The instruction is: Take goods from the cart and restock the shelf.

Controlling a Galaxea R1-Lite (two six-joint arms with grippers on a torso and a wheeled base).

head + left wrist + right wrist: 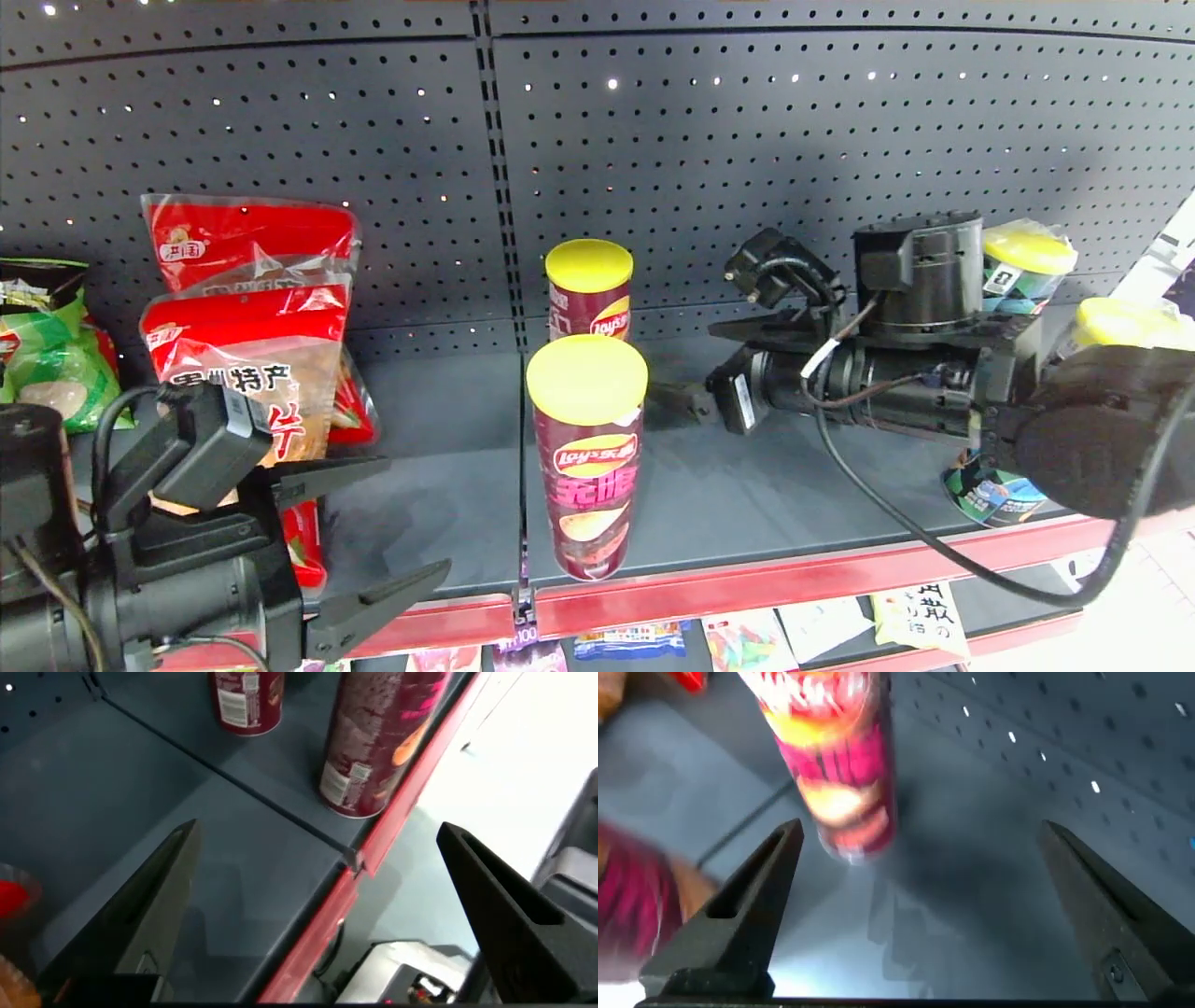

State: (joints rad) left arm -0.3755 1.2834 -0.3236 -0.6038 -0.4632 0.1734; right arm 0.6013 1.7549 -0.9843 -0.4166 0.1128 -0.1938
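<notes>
Two maroon chip cans with yellow lids stand upright on the grey shelf. The front can is near the red shelf edge and the back can is by the pegboard. My right gripper lies over the shelf just right of the cans, pointing at them, open and empty. In the right wrist view the back can shows beyond the gripper, apart from it. My left gripper hangs open and empty at the shelf's front left. Its wrist view shows the gripper and the front can.
Red snack bags and a green bag stand at the shelf's left. Yellow-lidded cans sit behind my right arm at the right. The red front edge is bare, with goods on the shelf below.
</notes>
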